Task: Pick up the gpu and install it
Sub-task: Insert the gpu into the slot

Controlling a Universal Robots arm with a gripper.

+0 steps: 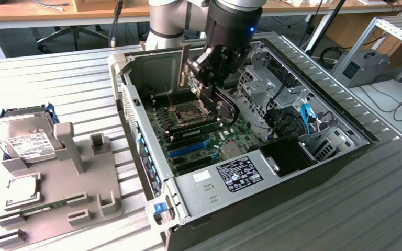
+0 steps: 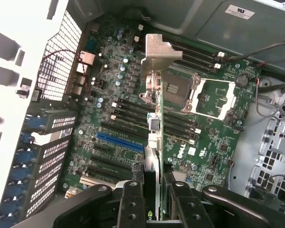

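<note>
Above motherboard [image 2: 213,142], hand [image 2: 154,192] grips gpu [image 2: 153,124] edge-on inside case [image 1: 292,188].

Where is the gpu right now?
The gpu is gripped edge-on in the pincer, above the motherboard inside the open case, at the exterior view's upper middle.

Ribbed metal table [image 1: 54,78], slats bare between the loads. Toward the exterior view's right: open PC case [image 1: 257,209] on its side, open face up, standing directly on the slats. Toward the exterior view's left, apart from the case: flat grey parts holder [image 1: 82,193], also directly on the slats.
</note>
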